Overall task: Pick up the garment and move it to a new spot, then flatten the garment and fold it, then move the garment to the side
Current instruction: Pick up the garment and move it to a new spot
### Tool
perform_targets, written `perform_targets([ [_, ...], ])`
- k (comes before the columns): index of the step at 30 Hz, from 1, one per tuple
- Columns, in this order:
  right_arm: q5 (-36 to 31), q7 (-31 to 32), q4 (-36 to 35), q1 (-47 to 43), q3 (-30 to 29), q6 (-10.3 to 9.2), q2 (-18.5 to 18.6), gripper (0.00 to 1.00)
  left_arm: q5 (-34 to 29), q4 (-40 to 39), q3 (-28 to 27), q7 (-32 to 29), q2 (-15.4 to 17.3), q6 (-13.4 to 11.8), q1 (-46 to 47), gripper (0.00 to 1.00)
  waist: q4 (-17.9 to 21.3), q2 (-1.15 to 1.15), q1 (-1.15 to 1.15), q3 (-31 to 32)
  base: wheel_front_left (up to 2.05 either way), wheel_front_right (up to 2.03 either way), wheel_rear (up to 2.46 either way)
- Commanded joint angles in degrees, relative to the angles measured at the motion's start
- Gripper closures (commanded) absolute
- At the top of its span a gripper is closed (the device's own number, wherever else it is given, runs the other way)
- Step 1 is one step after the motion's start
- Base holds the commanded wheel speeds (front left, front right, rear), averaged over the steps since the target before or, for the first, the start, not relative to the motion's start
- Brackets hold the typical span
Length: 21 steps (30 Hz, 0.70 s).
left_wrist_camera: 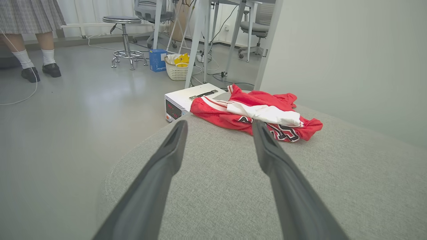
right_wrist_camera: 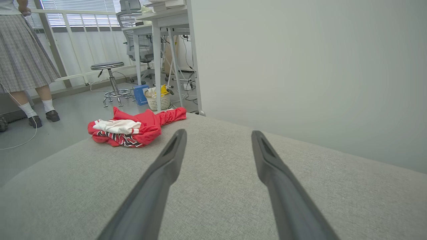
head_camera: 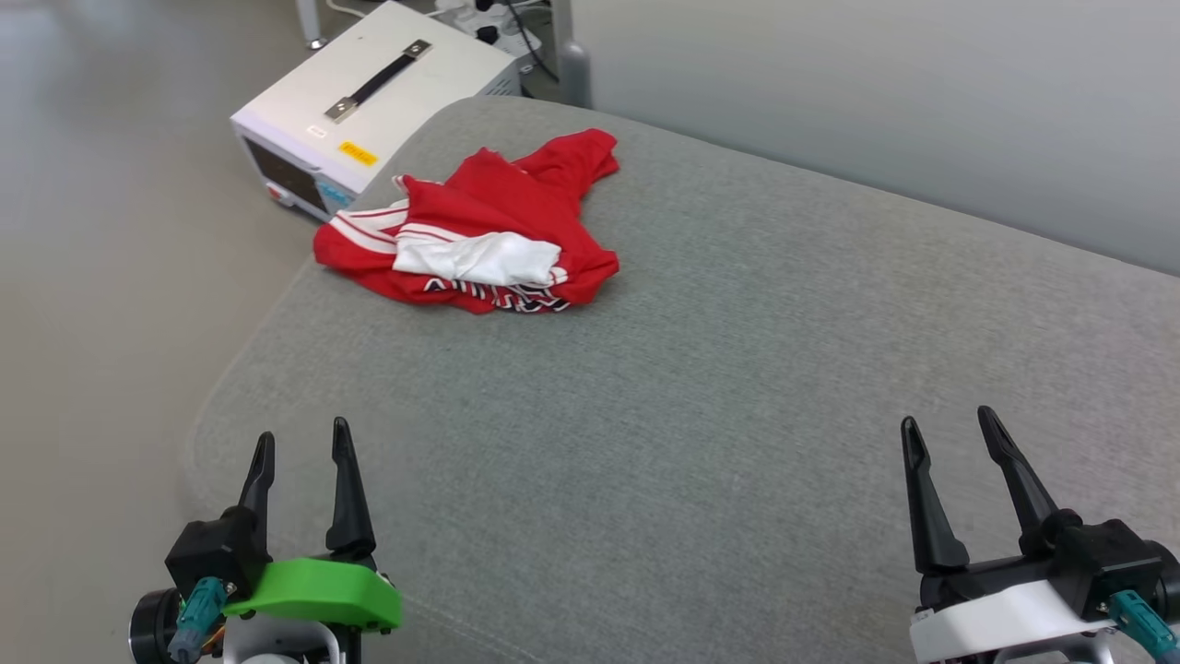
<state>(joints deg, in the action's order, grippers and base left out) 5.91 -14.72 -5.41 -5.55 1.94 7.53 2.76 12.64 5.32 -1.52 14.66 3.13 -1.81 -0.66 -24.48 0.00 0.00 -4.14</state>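
While the crumpled red jersey T-shirt (head_camera: 479, 231) lies at the grey cushion's (head_camera: 691, 443) far left edge, left gripper (head_camera: 302, 438) and right gripper (head_camera: 949, 422) hover over its near edge, fingers apart, likely awaiting pickup.

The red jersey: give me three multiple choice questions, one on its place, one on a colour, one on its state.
1. Where does the jersey lie? A) the floor B) the grey cushion's far left part C) a basket
2. What colour is the sleeve on top? A) white B) blue C) black
3. What is the jersey's state? A) folded flat B) gripped by a claw C) crumpled, lying free
Answers: B, it rests on the cushion near the white box; A, a white sleeve tops the heap; C, left claw and right claw are open, well short of it.
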Motion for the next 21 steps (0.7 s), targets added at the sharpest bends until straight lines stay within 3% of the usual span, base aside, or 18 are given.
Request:
perform_targets([
  [1, -0.4, -0.3, -0.3, 1.0, 0.1, -0.04, 0.1, 0.00, 0.2, 0.2, -0.1, 0.3, -0.2, -0.3, 1.0, 0.00, -2.1, 0.00, 0.00, -0.6, 0.00, 0.00, 0.00],
  [10, -0.9, -0.3, -0.4, 1.5, 0.7, -0.04, 0.1, 0.00, 1.1, 0.8, -1.2, 0.3, -0.2, 0.4, 1.6, 0.00, -2.6, 0.00, 0.00, -1.3, 0.00, 0.00, 0.00],
  [16, -2.2, -0.3, -0.8, 2.9, 1.4, -0.04, 0.1, 0.00, -0.7, 1.2, -6.0, 0.3, -0.1, 5.6, 8.2, 0.00, -0.7, 0.00, 0.00, -3.8, 0.00, 0.00, 0.00],
  [21, -4.2, -0.3, -1.6, 5.5, 1.7, -0.04, 0.1, 0.00, -0.5, 4.0, -10.3, 0.3, 4.1, 8.4, 18.3, 0.00, 2.2, 0.00, 0.00, -8.2, 0.00, 0.00, 0.00],
])
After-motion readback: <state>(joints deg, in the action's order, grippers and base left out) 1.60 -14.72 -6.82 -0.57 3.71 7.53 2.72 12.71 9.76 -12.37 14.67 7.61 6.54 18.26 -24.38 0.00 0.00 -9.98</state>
